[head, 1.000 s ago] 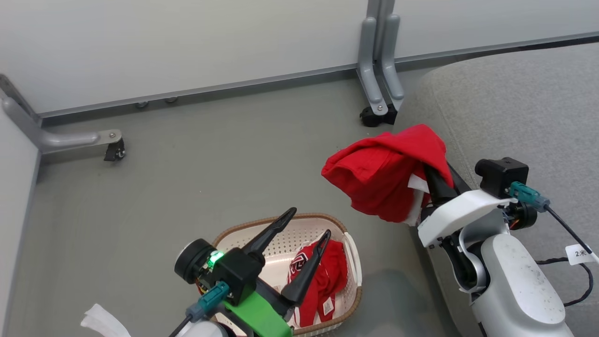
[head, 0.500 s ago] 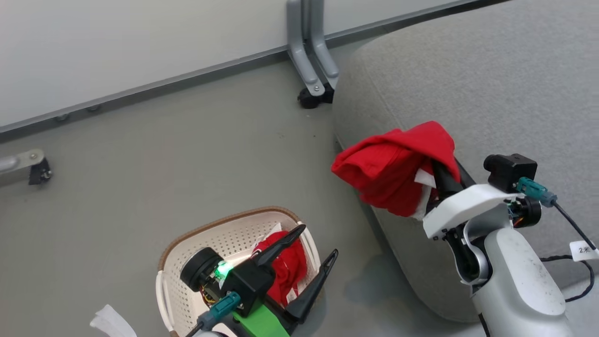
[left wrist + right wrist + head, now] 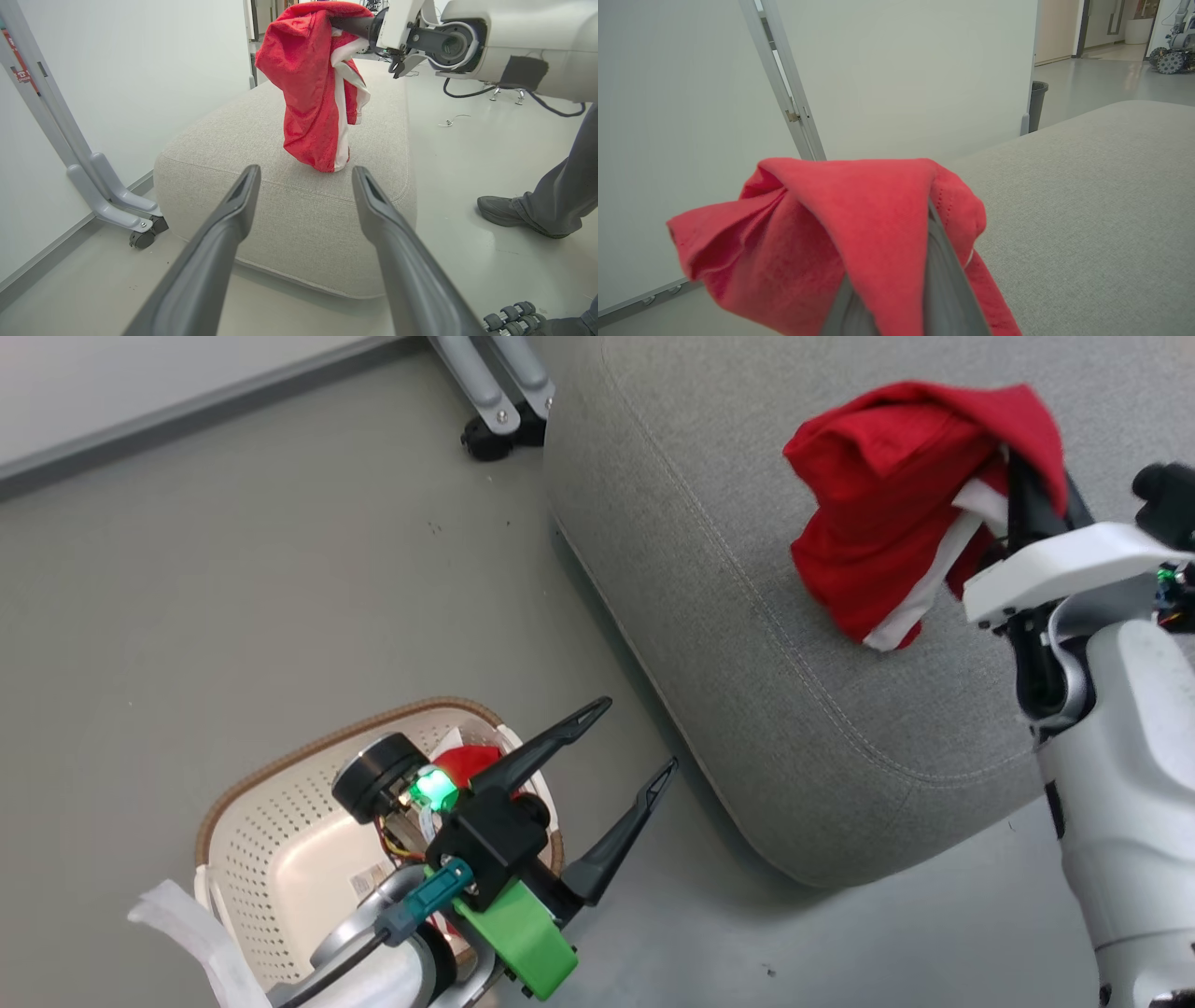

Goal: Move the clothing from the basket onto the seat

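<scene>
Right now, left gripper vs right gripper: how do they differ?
Left gripper stands open and empty; right gripper is shut on a red garment. Left gripper hangs by the basket, fingertips over the floor; right gripper holds its load over the seat. Both have long dark fingers.

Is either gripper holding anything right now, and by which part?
The right gripper holds a red garment by a bunched fold; left gripper holds nothing.

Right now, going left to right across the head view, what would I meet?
basket → left gripper → garment → right forearm
</scene>
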Robot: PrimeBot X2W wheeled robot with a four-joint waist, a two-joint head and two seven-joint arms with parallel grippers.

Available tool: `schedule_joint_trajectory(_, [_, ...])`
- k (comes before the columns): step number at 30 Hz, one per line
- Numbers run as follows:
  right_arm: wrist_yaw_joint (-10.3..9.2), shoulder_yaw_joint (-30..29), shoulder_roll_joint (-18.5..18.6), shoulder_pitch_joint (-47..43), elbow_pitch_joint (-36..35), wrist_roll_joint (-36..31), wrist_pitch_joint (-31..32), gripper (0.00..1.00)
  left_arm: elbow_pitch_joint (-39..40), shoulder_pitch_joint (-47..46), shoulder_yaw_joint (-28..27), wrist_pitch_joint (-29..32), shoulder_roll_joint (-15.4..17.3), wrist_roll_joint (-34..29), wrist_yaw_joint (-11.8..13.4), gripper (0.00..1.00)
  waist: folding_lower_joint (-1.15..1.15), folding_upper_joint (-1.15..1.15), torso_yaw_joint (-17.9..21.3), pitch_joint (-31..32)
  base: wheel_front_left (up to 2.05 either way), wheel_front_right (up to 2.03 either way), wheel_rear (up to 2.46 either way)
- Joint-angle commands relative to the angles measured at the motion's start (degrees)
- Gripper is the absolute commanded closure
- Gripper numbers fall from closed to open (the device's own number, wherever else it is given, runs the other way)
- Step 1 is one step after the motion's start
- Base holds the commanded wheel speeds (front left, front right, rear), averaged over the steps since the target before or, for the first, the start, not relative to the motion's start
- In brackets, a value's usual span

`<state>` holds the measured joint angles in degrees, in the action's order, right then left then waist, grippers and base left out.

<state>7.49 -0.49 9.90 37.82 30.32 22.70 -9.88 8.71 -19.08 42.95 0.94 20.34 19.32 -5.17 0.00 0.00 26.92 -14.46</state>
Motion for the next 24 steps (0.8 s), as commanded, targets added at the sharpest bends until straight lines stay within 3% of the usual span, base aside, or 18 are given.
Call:
schedule_joint_trajectory(1, [0.0,-0.56,0.49,2.5,0.86,0.51,-0.6,1.0,0.61,-1.64,-0.18,0.38,0.96,-0.77,-0.35,0.0,0.0,0.0,-0.43,-6.79,0.0,0.0,0.0])
schedule_joint_trajectory(13, [0.0,-8.33,7.21,16.63,12.45,2.41,-3.34,1.0,6.21,-9.87,-1.21,3.08,4.17,-3.17,-1.29,0.0,0.0,0.0,-7.28,-20.56,0.0,0.0,0.0])
schedule_joint_trajectory(24, [0.0,-9.85,7.19,19.94,28.27,-0.45,-4.97,1.0,6.14,-13.26,-0.48,2.9,5.79,-3.54,-1.73,0.0,0.0,0.0,-8.45,-25.91,0.0,0.0,0.0])
